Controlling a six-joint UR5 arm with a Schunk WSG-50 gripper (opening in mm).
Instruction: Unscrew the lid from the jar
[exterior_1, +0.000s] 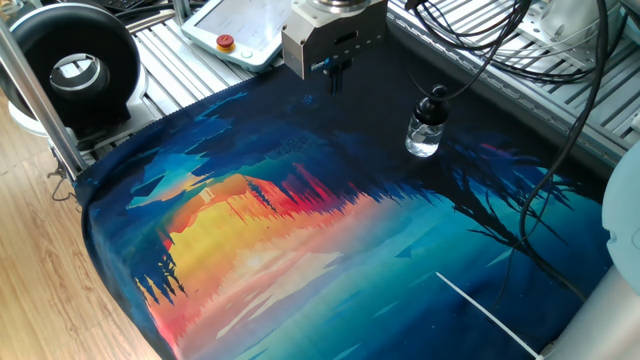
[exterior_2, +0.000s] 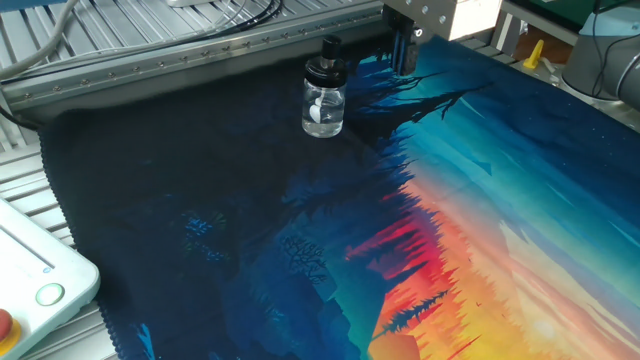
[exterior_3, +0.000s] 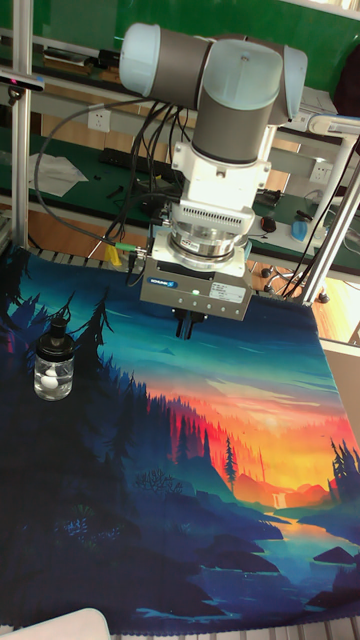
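One small jar (exterior_1: 423, 136) stands upright near a dark edge of the colourful mat (exterior_1: 300, 250), its black lid (exterior_2: 327, 62) on top. Off to its side, the claw (exterior_3: 189, 325) hangs above the mat with fingers pressed together, holding nothing.

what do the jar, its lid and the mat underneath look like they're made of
The jar looks like clear glass or possibly clear plastic: you see through its rounded body to something white inside. The lid seems black plastic, dull, with a narrow tip. The mat looks like printed fabric or cloth-topped rubber: matte, with a forest sunset picture and a slightly frayed edge.
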